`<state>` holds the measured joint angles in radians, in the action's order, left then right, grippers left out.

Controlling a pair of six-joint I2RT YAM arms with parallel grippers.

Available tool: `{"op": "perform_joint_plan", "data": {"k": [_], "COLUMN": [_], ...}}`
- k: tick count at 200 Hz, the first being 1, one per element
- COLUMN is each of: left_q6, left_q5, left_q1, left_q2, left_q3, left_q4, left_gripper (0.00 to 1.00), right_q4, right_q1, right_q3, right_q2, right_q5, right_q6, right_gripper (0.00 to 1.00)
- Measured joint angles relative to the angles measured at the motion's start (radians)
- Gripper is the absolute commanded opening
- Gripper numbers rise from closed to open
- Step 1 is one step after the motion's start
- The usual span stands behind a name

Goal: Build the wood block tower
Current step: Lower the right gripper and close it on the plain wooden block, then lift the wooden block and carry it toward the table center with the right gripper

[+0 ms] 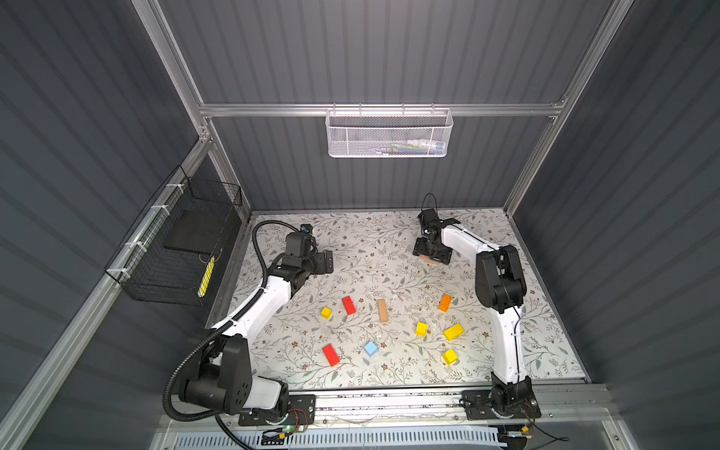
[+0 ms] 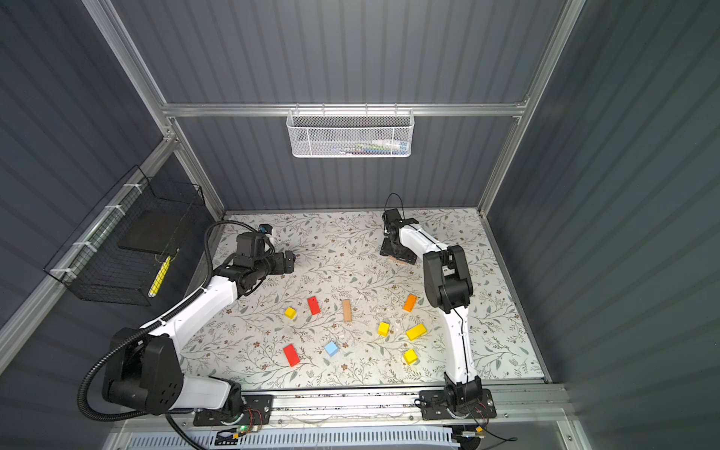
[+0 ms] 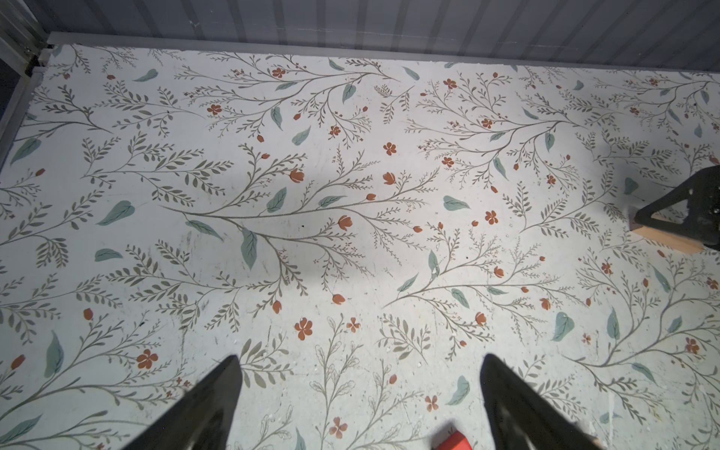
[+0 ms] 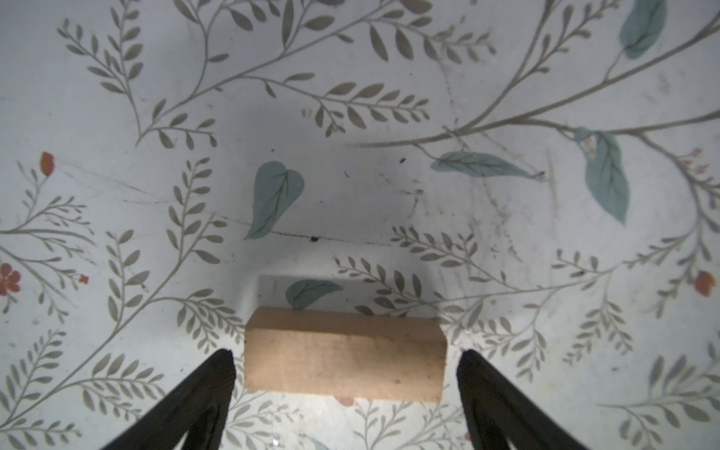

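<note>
No tower stands in any view; the wood blocks lie singly on the floral table. My right gripper (image 1: 431, 253) (image 4: 346, 354) is open at the back right, low over a bare tan brick (image 4: 345, 356) (image 1: 428, 260), with a small gap at each end. My left gripper (image 1: 326, 262) (image 3: 359, 362) hangs open and empty at the back left. Nearer the front lie a yellow cube (image 1: 326, 312), a red brick (image 1: 348, 305), a second tan brick (image 1: 382, 310), an orange brick (image 1: 445, 302), a yellow brick (image 1: 453, 331), a light-blue cube (image 1: 371, 348) and another red brick (image 1: 330, 354).
Two more yellow cubes (image 1: 421, 328) (image 1: 449, 356) sit at the front right. A black wire basket (image 1: 175, 249) hangs on the left wall and a white mesh basket (image 1: 389, 134) on the back wall. Both arm bases stand on the front rail (image 1: 389, 401).
</note>
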<state>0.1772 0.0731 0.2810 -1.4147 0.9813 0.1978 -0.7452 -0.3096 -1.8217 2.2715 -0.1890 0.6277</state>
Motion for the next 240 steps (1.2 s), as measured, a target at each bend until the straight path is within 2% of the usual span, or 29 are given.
{"op": "perform_joint_plan", "data": {"k": [67, 101, 156, 200, 240], "left_q6": [0.0, 0.0, 0.0, 0.0, 0.0], "left_q5": [0.0, 0.0, 0.0, -0.011, -0.019], "left_q1": [0.0, 0.001, 0.001, 0.001, 0.002], "left_q2": [-0.009, -0.009, -0.009, -0.009, -0.009], "left_q3": [0.002, 0.002, 0.014, 0.014, 0.014], "left_q4": [0.013, 0.012, 0.019, 0.019, 0.019], "left_gripper": [0.95, 0.94, 0.94, 0.94, 0.94], "right_q4": [-0.005, -0.006, -0.016, -0.032, -0.046], "right_q1": [0.004, 0.004, 0.004, -0.015, -0.088], "right_q3": [-0.002, -0.006, -0.016, -0.025, -0.026], "right_q2": [0.025, 0.027, 0.028, 0.028, 0.028], "right_q5": [0.013, 0.015, 0.029, 0.037, 0.058], "right_q6": [0.005, 0.005, 0.008, -0.007, -0.014], "right_gripper": [0.87, 0.81, 0.64, 0.6, 0.59]}}
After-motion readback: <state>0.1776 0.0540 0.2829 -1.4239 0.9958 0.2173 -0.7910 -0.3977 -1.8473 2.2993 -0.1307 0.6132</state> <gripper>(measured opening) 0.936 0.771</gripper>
